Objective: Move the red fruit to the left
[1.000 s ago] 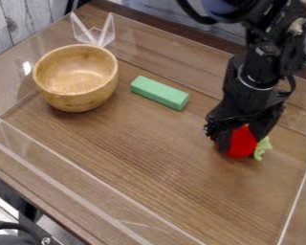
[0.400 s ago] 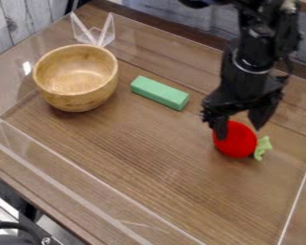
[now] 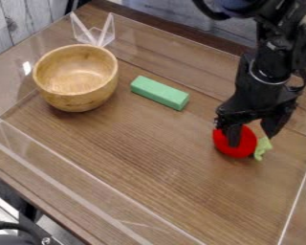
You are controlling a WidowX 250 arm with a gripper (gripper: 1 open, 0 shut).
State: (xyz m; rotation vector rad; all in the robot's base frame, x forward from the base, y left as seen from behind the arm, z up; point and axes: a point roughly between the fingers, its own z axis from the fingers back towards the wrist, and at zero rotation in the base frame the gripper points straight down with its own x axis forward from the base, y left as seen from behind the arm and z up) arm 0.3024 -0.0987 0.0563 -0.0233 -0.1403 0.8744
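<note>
The red fruit [image 3: 236, 143] lies on the wooden table at the right, its pale green leafy stem [image 3: 263, 147] pointing right. My gripper [image 3: 254, 123] points straight down right over the fruit, open, with one dark finger on each side of its upper part. The fruit rests on the table and is not gripped. The black arm hides the fruit's top.
A wooden bowl [image 3: 76, 77] stands at the far left. A flat green block [image 3: 160, 93] lies between the bowl and the fruit. Clear plastic walls [image 3: 302, 191] ring the table [image 3: 130, 163], with the right wall close to the fruit.
The gripper rose off the fruit and came back down over it, a little further right. The fruit stays in the same spot on the table.
</note>
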